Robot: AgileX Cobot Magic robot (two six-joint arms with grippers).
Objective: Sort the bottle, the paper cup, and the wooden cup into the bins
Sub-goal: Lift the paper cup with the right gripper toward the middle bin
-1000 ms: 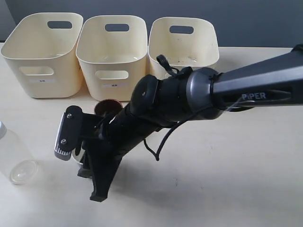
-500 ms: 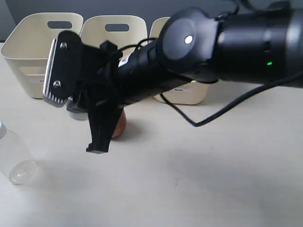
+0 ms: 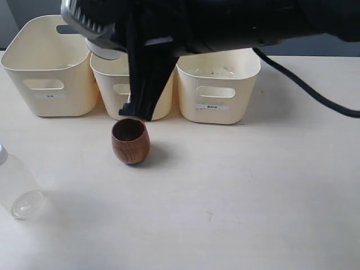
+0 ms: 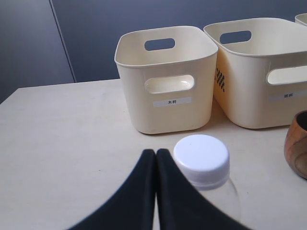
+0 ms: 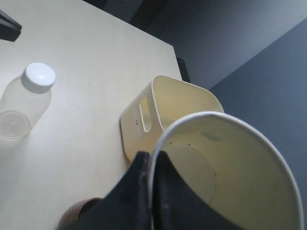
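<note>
Lift done: we have our right end effector [image 5: 150,158] pinched on the rim of the paper cup [image 5: 225,177], raised from the counter [image 3: 253,197] to over the bins [image 3: 216,84]. The wooden cup [image 3: 130,140] and bottle [image 3: 17,188] wait below; left end effector [image 4: 155,153] sits closed, empty.

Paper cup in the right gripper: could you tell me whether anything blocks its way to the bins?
Nothing visible does; the right gripper holds the paper cup by its rim, up near the open bins.
</note>
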